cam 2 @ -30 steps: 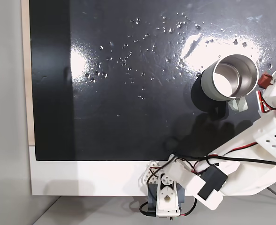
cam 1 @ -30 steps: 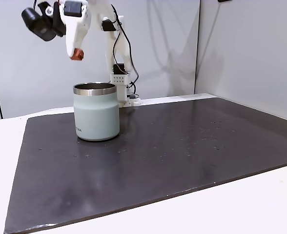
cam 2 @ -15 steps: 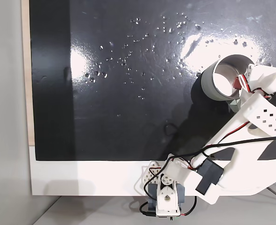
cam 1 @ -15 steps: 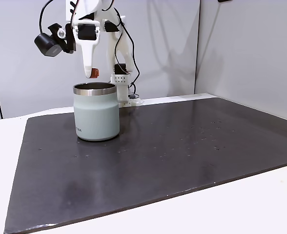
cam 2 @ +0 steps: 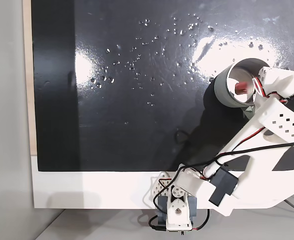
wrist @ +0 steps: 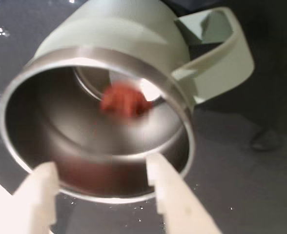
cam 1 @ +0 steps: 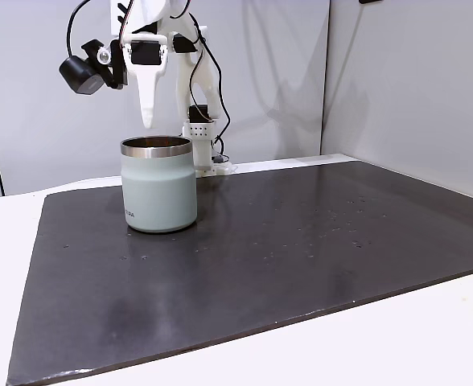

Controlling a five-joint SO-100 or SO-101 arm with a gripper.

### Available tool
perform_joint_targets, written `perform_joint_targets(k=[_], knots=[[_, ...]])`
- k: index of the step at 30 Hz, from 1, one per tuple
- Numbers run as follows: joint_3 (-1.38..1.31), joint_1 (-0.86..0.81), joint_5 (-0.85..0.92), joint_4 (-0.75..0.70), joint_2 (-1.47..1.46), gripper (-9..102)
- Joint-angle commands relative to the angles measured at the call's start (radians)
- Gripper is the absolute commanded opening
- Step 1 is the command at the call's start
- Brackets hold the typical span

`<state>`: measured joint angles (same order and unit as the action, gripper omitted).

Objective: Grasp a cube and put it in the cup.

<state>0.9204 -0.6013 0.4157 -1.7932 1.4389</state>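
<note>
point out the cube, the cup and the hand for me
cube (wrist: 125, 101): wrist view, on its blurred red body inside the cup
cup (cam 1: 160, 193): a fixed view, on its pale outer wall
hand (wrist: 102, 187): wrist view, midway between its two spread fingertips

White plastic arm with perforated links, black servo blocks, a black wrist camera, and red-black cables.

Wrist view: close, into cup. One fixed view: low, table-level side. Other: top-down. Both share cup.
</note>
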Motion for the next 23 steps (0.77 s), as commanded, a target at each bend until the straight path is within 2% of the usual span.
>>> perform_joint_targets(k=[1,23], knots=[[-0.026,0.002,-0.009,-0.011,0.014,22],[-0.003,0.038,-0.012,-0.012,0.075,20]])
